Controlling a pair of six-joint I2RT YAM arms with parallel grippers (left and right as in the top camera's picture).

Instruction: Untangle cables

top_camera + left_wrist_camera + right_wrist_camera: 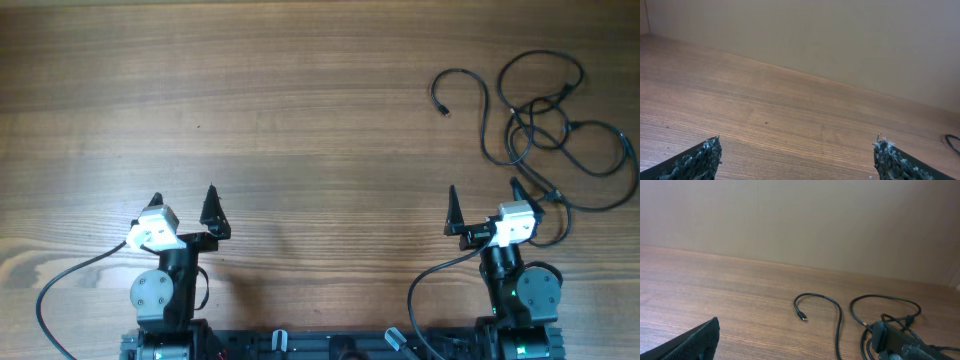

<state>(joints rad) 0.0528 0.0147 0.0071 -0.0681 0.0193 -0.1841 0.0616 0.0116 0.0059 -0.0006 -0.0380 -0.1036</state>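
Two tools, left tool (183,193) and right tool (483,186), stand spread overhead; the cables (522,128) lie looped on the tabletop (300,100) far right. Left wrist: one cable sliver (953,142), cut off at the edge. Right wrist: a finger (895,341) hides some loops.

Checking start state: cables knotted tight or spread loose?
Spread loose but tangled: the cables lie in open, overlapping loops; one plug end trails free.

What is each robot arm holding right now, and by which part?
Nothing. The left end effector and right end effector both stand open and empty; the cables lie loose on the table.
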